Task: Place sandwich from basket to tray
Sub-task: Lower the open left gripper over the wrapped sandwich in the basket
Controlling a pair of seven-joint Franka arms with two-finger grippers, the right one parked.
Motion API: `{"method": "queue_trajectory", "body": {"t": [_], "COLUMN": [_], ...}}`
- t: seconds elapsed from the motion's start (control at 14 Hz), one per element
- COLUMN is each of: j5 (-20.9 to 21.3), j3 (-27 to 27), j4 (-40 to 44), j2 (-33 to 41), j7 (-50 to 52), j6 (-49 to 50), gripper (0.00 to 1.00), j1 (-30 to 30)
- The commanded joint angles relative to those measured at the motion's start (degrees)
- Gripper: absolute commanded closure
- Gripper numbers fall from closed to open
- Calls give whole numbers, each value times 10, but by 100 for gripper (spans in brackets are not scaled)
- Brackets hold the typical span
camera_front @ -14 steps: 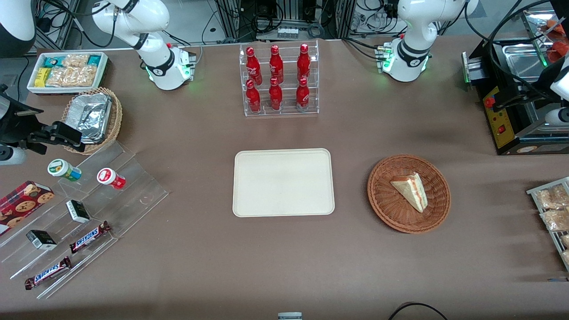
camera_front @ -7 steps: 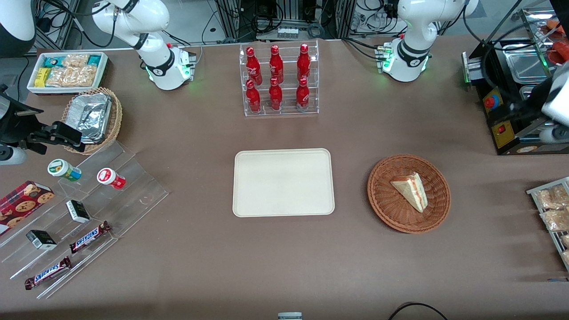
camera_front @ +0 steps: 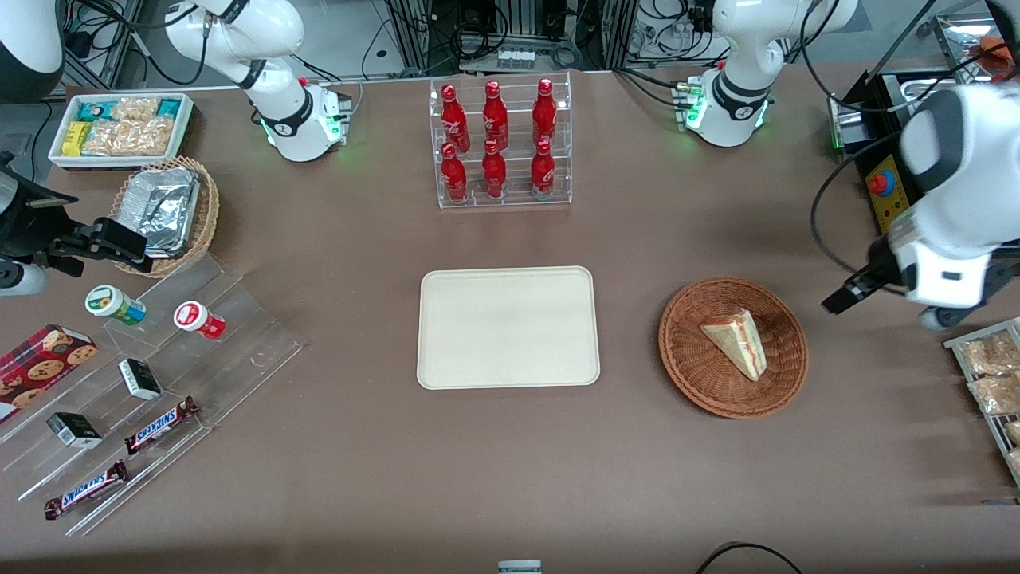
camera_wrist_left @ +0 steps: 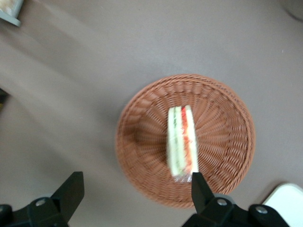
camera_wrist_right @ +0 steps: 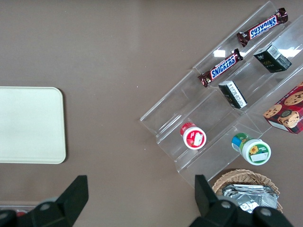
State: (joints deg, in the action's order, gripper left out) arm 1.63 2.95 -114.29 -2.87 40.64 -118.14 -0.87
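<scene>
From the front, the sandwich (camera_front: 737,343) lay in the basket (camera_front: 693,351), which sat on the table (camera_front: 510,470) toward the working arm's end, well apart from the empty tray (camera_front: 446,359). The left arm's pincer (camera_front: 849,296) hung above the table just beside the basket rim, not over the sandwich. The step in hand looked like the approach: the pincer would do best to centre over the wedge, line its fingers across the bread faces, and descend gently so the soft bread is not crushed. Two chocolate bars (camera_front: 123,462) on the clear stand read "SNICKERS".

From the left wrist, the pincer (camera_wrist_left: 134,195) was spread wide, with nothing between its fingers (camera_wrist_left: 70,195). The sandwich (camera_wrist_left: 182,142) rested near the basket's (camera_wrist_left: 142,142) middle, with its red and green filling edge showing.

From the right wrist, "SNICKERS" read clearly on both bars (camera_wrist_right: 222,67); the tray's (camera_wrist_right: 28,125) surface was plain.
</scene>
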Motion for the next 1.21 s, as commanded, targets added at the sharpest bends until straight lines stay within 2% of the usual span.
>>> {"method": "queue_trajectory", "body": {"t": [0.0, 0.21, 0.5, 1.14], "j5": [0, 0, 0, 0], "j3": [4, 4, 3, 3], "j4": [-30, -37, -67, -90], "j2": [-18, -46, -77, -131], "j7": [67, 85, 109, 119], "j6": [-54, -79, -165, -238], "gripper": [0, 0, 0, 0], "j1": [28, 46, 62, 65]}}
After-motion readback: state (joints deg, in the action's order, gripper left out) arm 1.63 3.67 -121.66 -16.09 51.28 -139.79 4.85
